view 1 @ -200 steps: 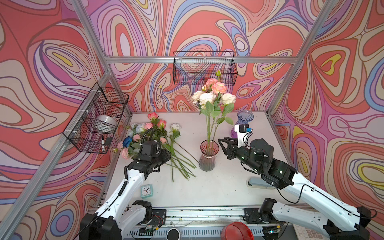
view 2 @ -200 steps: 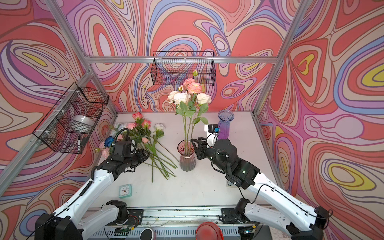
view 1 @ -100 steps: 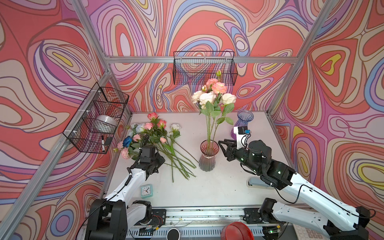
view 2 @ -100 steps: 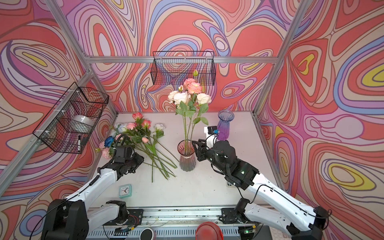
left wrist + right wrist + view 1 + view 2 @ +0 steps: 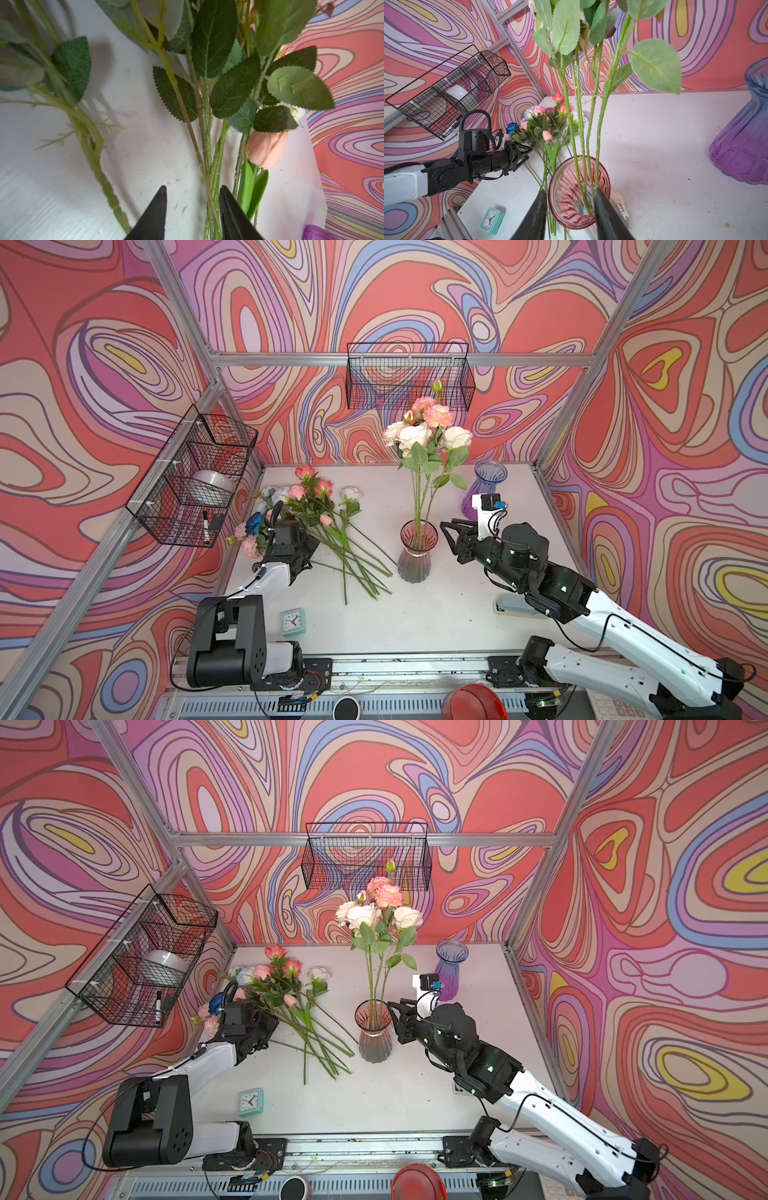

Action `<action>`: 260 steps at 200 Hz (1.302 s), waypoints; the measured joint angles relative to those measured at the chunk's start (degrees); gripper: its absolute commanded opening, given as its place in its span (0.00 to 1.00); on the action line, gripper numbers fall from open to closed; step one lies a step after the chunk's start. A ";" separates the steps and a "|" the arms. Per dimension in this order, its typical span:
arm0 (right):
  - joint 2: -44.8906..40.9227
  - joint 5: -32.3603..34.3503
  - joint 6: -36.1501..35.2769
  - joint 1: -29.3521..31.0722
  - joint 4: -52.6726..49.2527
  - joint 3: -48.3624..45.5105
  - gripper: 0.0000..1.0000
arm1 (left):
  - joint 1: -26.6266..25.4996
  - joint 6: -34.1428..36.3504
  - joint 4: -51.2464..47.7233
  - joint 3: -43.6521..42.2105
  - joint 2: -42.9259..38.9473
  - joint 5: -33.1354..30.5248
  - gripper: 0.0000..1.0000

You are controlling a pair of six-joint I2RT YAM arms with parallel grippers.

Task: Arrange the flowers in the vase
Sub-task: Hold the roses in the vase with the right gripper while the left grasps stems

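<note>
Loose flowers (image 5: 320, 514) lie heaped at the left rear of the table (image 5: 436, 614), stems fanned toward the pink glass vase (image 5: 417, 560) at its middle. There, several white and peach roses (image 5: 424, 431) stand upright. The left arm stretches low along the table, with the left pincer (image 5: 193, 188) partly open and a few stems of the heap lying between its jaws. The right arm reaches in from the front right, elbow raised. The right pincer (image 5: 446, 537) is narrowly open and empty, just beside the vase's rim.
</note>
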 measured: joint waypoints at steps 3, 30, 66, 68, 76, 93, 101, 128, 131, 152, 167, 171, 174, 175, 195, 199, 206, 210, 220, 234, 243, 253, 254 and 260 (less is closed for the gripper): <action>-0.11 0.07 -0.02 0.00 -0.09 0.00 0.39 | 0.02 -0.09 0.26 0.31 0.48 0.00 0.41; -1.01 0.46 -0.11 0.00 -0.90 0.00 0.39 | 0.61 -0.44 2.78 2.19 3.58 0.22 0.36; -1.25 0.79 -0.28 0.00 -1.11 0.00 0.39 | 0.63 -0.52 5.62 2.91 7.02 0.85 0.30; -1.25 0.79 -0.28 0.00 -1.11 0.00 0.39 | 0.63 -0.55 5.68 2.91 7.15 0.87 0.30; -1.22 0.79 -0.39 -0.02 -1.14 0.00 0.39 | 0.63 -0.59 5.92 2.91 7.76 1.03 0.29; -1.18 0.83 -0.46 0.00 -1.14 0.00 0.39 | 0.63 -0.66 6.62 2.89 8.48 1.31 0.17; -1.14 0.87 -0.48 -0.02 -1.14 0.00 0.39 | 0.63 -0.72 6.97 2.89 8.72 1.36 0.10; -1.11 0.98 -0.48 0.00 -1.22 0.00 0.39 | 0.72 -1.27 7.63 2.89 8.79 1.70 0.00; -1.14 1.01 -0.48 0.00 -1.25 0.00 0.39 | 0.72 -1.31 7.74 2.89 8.76 1.75 0.00; -1.14 1.16 -0.48 0.00 -1.46 0.00 0.39 | 0.79 -1.66 7.74 2.84 8.04 1.88 0.00; -1.11 1.22 -0.46 -0.02 -1.49 0.00 0.39 | 0.85 -1.66 7.39 2.62 6.93 1.88 0.00; -1.14 1.22 -0.46 0.00 -1.49 0.00 0.39 | 0.85 -1.68 7.26 2.56 6.58 1.86 0.00; -1.14 1.22 -0.46 0.00 -1.49 0.00 0.39 | 0.85 -1.68 7.04 2.49 6.10 1.86 0.00; -1.14 1.22 -0.46 0.00 -1.49 0.00 0.39 | 0.85 -1.68 7.04 2.49 6.10 1.86 0.00; -1.03 1.25 -0.48 -0.02 -1.49 0.00 0.39 | 0.90 -1.62 5.55 2.43 2.82 1.92 0.00; -1.03 1.22 -0.48 -0.02 -1.49 0.00 0.39 | 0.90 -1.64 5.42 2.43 2.25 1.92 0.00; -0.94 1.25 -0.48 0.00 -1.49 0.00 0.39 | 0.90 -1.55 4.61 2.58 1.05 1.99 0.00; -0.92 1.22 -0.48 -0.02 -1.49 0.00 0.39 | 0.90 -1.40 3.96 2.82 0.46 2.10 0.00; -0.81 1.25 -0.46 0.00 -1.46 0.00 0.39 | 0.90 -0.96 2.08 3.78 -0.96 2.19 0.00; -0.68 1.25 -0.48 -0.02 -1.49 0.00 0.39 | 0.87 0.00 -0.57 5.44 -2.75 2.25 0.00; -0.66 1.25 -0.48 -0.02 -1.49 0.00 0.39 | 0.83 0.90 -2.16 6.47 -4.20 2.25 0.00; -0.66 1.25 -0.46 -0.02 -1.46 0.00 0.40 | 0.66 1.90 -3.65 7.30 -5.79 2.21 0.00; -0.66 1.25 -0.46 0.00 -1.46 0.00 0.40 | 0.59 2.10 -3.91 7.45 -6.19 2.16 0.00; -0.66 1.25 -0.48 0.00 -1.46 0.00 0.40 | 0.52 2.69 -4.63 7.85 -7.21 2.16 0.00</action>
